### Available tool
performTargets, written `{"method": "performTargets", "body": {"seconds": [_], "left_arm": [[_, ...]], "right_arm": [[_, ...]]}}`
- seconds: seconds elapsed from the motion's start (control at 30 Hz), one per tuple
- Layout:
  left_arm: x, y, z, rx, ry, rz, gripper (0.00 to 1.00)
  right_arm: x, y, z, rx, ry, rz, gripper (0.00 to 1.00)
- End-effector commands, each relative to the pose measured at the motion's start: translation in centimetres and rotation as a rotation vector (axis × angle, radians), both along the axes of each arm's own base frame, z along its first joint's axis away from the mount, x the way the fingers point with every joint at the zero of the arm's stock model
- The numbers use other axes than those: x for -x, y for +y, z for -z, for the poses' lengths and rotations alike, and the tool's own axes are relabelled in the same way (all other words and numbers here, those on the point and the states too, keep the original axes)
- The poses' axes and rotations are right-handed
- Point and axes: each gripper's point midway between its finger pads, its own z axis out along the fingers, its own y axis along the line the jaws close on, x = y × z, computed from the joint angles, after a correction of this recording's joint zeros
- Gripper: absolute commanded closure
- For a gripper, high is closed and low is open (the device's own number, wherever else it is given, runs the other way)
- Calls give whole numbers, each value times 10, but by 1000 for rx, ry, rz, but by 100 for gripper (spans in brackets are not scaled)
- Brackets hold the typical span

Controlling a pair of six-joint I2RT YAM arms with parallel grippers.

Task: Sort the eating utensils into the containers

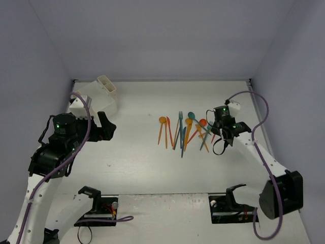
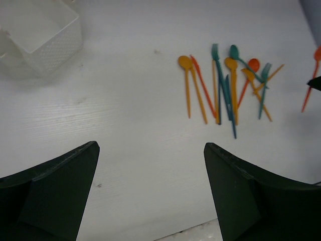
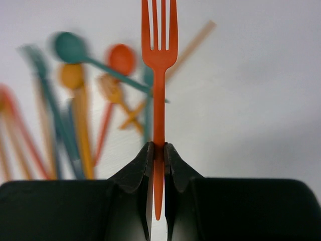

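Your right tool is clenched on the fork: lift it straight clear of the pile, then pass it to the left tool; left tool hangs released.

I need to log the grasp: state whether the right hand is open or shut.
The right hand is shut on the fork: both fingers pinch its handle in the wrist view.

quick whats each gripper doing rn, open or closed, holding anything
left gripper: open, holding nothing
right gripper: closed on the handle of an orange-red fork
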Motion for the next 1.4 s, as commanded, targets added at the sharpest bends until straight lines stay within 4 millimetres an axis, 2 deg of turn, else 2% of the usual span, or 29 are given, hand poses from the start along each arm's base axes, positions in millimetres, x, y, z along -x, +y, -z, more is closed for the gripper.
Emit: {"method": "performTargets", "body": {"seconds": [0.0, 0.13, 0.2, 0.27, 0.43, 0.5, 0.57, 0.73, 0.8, 1.03, 1.37], "left_arm": [[-13, -43, -67, 222, -135, 129, 17], [-26, -69, -83, 382, -100, 159, 17], [-35, -85, -90, 434, -101, 185, 17], [-39, -98, -96, 440, -118, 202, 17], [-45, -141, -101, 408, -142, 256, 17], [-51, -149, -101, 390, -148, 245, 17], [-57, -155, -102, 383, -158, 232, 17], [-65, -169, -109, 402, -199, 246, 28], [-67, -175, -108, 387, -205, 255, 31], [-72, -180, -99, 296, -236, 253, 41], [-79, -180, -92, 214, -262, 243, 48]], "right_arm": [[-15, 58, -98, 16, -261, -243, 100], [-8, 118, -157, -47, -432, -452, 100], [4, 158, -180, -119, -509, -584, 100], [16, 185, -193, -163, -541, -679, 100], [29, 226, -207, -213, -583, -801, 100], [35, 238, -214, -231, -600, -840, 100], [41, 248, -219, -251, -612, -879, 100], [53, 265, -218, -278, -600, -946, 100], [55, 271, -224, -301, -621, -961, 100], [58, 280, -223, -313, -613, -986, 100], [60, 285, -221, -316, -603, -999, 100]]}}
